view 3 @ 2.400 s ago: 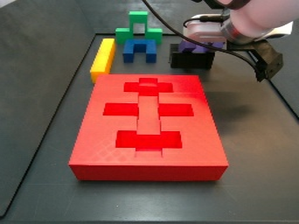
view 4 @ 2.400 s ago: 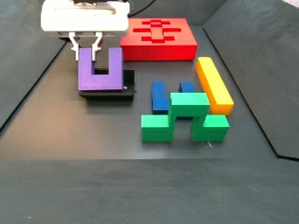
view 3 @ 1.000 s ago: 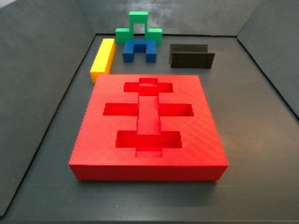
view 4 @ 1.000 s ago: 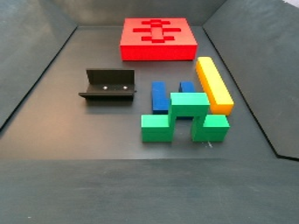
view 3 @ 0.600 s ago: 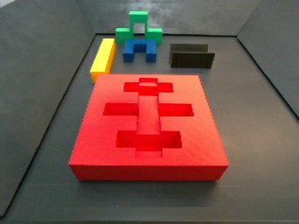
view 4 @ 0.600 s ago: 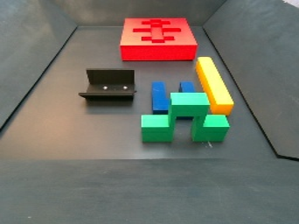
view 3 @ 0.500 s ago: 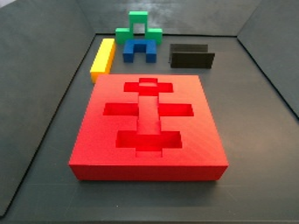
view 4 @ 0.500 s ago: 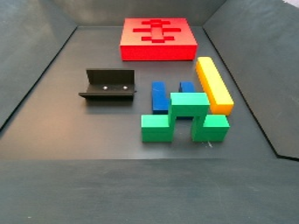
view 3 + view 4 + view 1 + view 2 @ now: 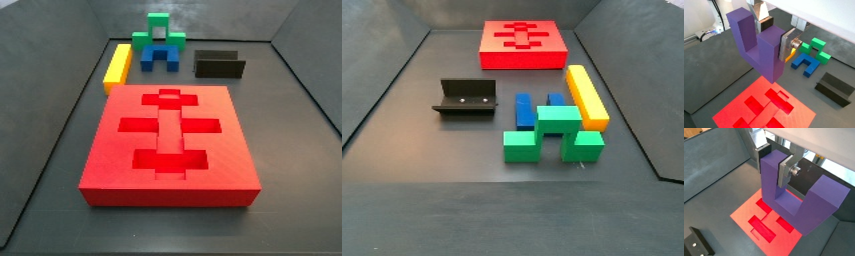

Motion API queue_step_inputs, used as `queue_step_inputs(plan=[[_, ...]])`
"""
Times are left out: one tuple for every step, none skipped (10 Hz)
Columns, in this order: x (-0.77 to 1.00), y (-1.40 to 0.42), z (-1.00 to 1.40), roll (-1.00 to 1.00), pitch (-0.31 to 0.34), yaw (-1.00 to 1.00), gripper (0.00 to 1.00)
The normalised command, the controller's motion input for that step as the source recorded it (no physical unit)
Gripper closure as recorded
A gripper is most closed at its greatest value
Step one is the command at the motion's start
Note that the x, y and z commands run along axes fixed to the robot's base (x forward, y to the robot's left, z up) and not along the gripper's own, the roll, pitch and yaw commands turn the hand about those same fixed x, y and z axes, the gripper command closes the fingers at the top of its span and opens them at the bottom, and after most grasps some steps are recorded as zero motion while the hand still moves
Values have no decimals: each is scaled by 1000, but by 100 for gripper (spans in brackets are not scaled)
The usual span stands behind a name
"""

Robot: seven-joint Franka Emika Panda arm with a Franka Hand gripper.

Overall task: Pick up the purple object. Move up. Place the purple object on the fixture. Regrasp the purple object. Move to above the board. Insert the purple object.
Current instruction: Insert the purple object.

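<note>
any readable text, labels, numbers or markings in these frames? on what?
None readable. The purple object, held in the gripper above the board, is plain, as are the board, the fixture and the coloured blocks. The gripper shows in the wrist views only.

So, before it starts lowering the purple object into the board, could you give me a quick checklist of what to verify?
1. Grip: the tool is out of both side views; in both wrist views a silver finger lies flat against one prong of the purple object. Ok.
2. Position: the board lies below the object in both wrist views. Ok.
3. Alignment with a recessed cutout: cannot tell.
4. Cutouts free: nothing sits in them. Ok.
5. The fixture is empty. Ok.
6. The green block, blue block and yellow bar lie away from the board. Ok.
</note>
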Motion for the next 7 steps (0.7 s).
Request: queue_step_inputs(plan=[[0, 20, 0, 0, 0, 0, 100], [0, 34, 0, 0, 0, 0, 100], [0, -17, -17, 24, 0, -37, 100], [0, -326, -163, -9, 0, -51, 100], [43, -486, -351, -66, -100, -46, 100], [260, -557, -469, -91, -170, -17, 100], [271, -574, -631, -50, -204, 0, 100]])
